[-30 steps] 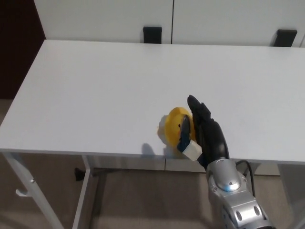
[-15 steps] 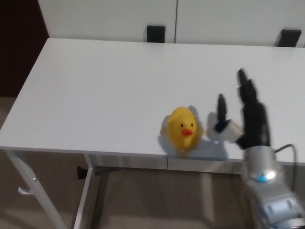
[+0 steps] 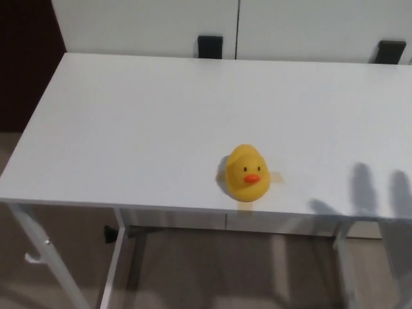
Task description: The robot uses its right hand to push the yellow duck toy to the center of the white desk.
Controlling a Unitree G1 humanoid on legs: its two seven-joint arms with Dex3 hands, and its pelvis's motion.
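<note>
Neither hand shows, so their fingers cannot be judged; only a soft finger-shaped shadow (image 3: pixel 373 193) lies on the white desk (image 3: pixel 141 122) at its near right. The yellow duck toy (image 3: pixel 248 172) sits upright near the front edge, right of the middle: rounded, smooth, glossy, with an orange beak and black dot eyes.

No readable text, labels, brands, numbers or signs anywhere. The yellow duck (image 3: pixel 247 172) is plain, only eyes and an orange beak, no print. The white bench (image 3: pixel 141 122) top is blank. The two black brackets (image 3: pixel 210 46) at the bench's far edge carry no lettering that can be made out.
</note>
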